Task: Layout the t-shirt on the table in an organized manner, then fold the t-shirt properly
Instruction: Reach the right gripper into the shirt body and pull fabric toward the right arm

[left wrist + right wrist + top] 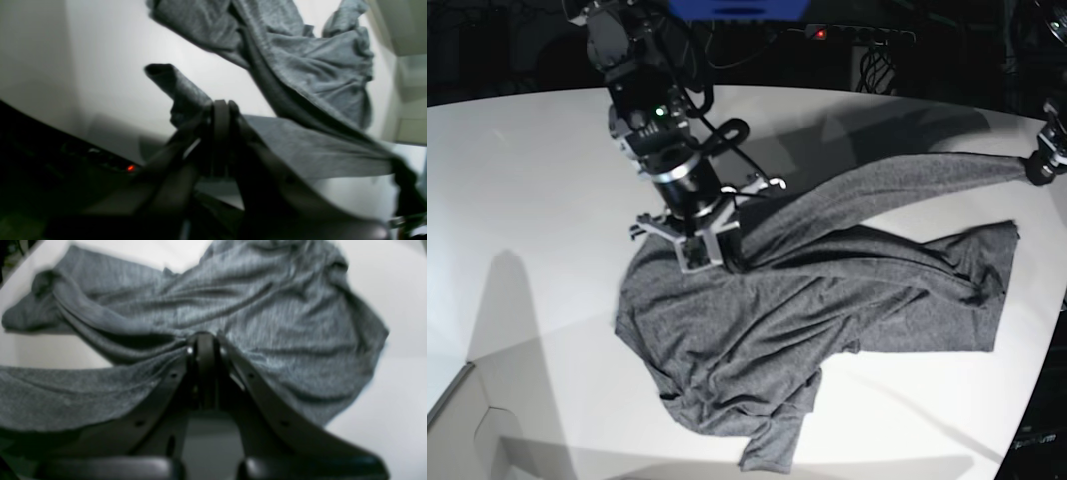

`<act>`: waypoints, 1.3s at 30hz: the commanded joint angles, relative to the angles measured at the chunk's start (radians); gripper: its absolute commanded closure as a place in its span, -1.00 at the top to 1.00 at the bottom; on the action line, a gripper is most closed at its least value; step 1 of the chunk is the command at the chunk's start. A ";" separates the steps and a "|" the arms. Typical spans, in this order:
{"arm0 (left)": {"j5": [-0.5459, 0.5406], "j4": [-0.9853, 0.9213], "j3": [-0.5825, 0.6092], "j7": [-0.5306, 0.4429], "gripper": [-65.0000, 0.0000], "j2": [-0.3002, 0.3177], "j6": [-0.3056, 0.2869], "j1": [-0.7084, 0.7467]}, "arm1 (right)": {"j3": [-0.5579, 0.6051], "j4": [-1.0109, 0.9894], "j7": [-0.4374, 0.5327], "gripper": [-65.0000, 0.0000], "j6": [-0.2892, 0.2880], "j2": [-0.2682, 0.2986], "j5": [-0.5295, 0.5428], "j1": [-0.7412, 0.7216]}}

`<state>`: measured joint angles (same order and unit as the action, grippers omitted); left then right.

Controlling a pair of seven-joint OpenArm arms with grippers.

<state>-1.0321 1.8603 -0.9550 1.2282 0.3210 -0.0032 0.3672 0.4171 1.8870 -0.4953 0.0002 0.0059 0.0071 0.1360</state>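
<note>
The charcoal-grey t-shirt [827, 310] lies crumpled on the white table [527, 200], right of centre in the base view. One strip of it is pulled taut up toward the far right edge. My right gripper [717, 252] is shut on a bunch of the shirt's upper left part; in the right wrist view its jaws [205, 340] pinch the fabric [267, 323]. My left gripper [1039, 168] is shut on the end of the taut strip, lifted off the table; in the left wrist view [220, 110] it grips the cloth [317, 66].
A power strip with a red light [822, 33] and cables lie behind the table's far edge. A white box [477, 430] sits at the lower left. The table's curved edge [1042, 380] runs close by the shirt on the right.
</note>
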 commanded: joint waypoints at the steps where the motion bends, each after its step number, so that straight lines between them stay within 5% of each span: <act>1: 0.009 0.014 0.023 -0.005 -1.00 0.017 0.004 -0.006 | 0.006 0.010 0.027 -1.00 -0.002 -0.010 0.003 -0.026; 7: 0.163 -0.034 0.221 -0.006 -1.00 0.017 0.004 -0.035 | 0.099 -0.172 0.033 -1.00 -0.002 -0.039 0.003 -0.166; 14: 0.172 -0.055 0.330 0.015 -1.00 0.066 0.004 0.013 | 0.108 -0.473 0.036 -1.00 -0.002 -0.119 0.003 -0.384; 21: 0.072 -0.023 0.313 0.065 -1.00 0.154 0.002 0.060 | 0.104 -0.660 0.157 -1.00 -0.002 -0.131 0.001 -0.530; 28: -0.017 -0.021 0.129 0.069 -1.00 0.200 0.002 0.043 | 0.104 -0.689 0.163 -1.00 -0.002 -0.108 0.001 -0.576; 39: -0.012 -0.207 0.086 0.069 -1.00 0.235 0.002 -0.204 | 0.104 -0.829 0.214 -1.00 -0.002 -0.082 0.000 -0.626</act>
<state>-1.0222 1.6356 -0.8619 1.3087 0.5289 -0.0044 0.1719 0.5240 1.0367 -0.3099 -0.0040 -0.0666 0.0090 -0.4561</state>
